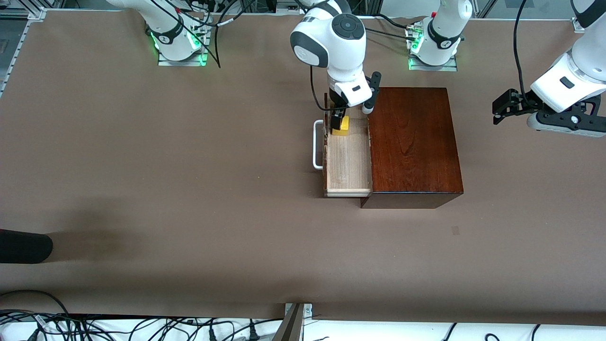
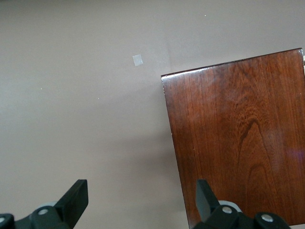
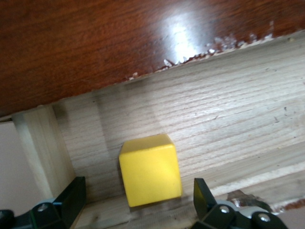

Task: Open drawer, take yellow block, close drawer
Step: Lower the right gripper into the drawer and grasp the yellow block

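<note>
The pale light-wood drawer (image 1: 349, 163) of the glossy reddish-brown wooden box (image 1: 413, 142) stands pulled out at centre frame, its white U-shaped bar handle (image 1: 317, 144) toward my right arm's end of the table. In its upper corner sits the small bright yellow block (image 1: 342, 126), flat on the floor. My right gripper (image 3: 136, 200) is coming down over it, open. Only my right wrist view shows the cube's faces squarely. My left gripper (image 2: 140, 195) waits open at the frame's right edge.
</note>
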Controlling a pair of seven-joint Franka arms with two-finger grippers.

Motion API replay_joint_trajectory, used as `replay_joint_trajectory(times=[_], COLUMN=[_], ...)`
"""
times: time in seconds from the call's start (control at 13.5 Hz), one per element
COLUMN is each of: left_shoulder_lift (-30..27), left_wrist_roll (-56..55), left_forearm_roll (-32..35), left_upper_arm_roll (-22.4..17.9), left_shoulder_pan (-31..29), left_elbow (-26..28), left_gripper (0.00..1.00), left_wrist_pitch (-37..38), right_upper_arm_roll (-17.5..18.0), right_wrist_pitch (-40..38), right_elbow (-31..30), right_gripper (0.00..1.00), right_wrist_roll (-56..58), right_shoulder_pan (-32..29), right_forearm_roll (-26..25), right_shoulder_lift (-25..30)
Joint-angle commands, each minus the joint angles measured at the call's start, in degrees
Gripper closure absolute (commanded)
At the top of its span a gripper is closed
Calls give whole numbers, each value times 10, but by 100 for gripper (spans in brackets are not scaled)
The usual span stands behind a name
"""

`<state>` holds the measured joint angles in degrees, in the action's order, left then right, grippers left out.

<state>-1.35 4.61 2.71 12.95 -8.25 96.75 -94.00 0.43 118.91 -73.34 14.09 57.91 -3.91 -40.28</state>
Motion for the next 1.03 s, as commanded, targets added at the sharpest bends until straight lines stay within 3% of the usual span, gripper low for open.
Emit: replay_joint_trajectory(times=[0.0,0.44,0.52,0.59,0.66,0.81,0.96], left_shoulder_lift=[2,3,3,2,3,2,2], left_wrist_roll=[-1,-1,0,0,0,0,0], left_forearm_roll=[10,10,10,10,10,10,9], left_upper_arm_roll=[2,2,2,2,2,2,2], left_shoulder_pan=[0,0,0,1,1,1,0], left_elbow=[-13,-14,-13,-14,-14,-13,-14], left_gripper=[0,0,0,0,0,0,0], left_wrist_pitch=[12,11,11,12,11,11,12], right_upper_arm_roll=[-6,-7,-7,-9,-10,-10,-10], right_wrist_pitch=[-2,26,26,25,19,6,-35], right_elbow=[22,22,22,22,22,37,76], right_gripper=[0,2,17,46,66,100,100], right_wrist_roll=[8,8,15,37,44,44,44], right_shoulder_pan=[9,10,10,10,9,8,7], right_forearm_roll=[-7,-22,-23,-23,-23,-22,-22], right_shoulder_lift=[-18,-37,-38,-38,-34,-32,-33])
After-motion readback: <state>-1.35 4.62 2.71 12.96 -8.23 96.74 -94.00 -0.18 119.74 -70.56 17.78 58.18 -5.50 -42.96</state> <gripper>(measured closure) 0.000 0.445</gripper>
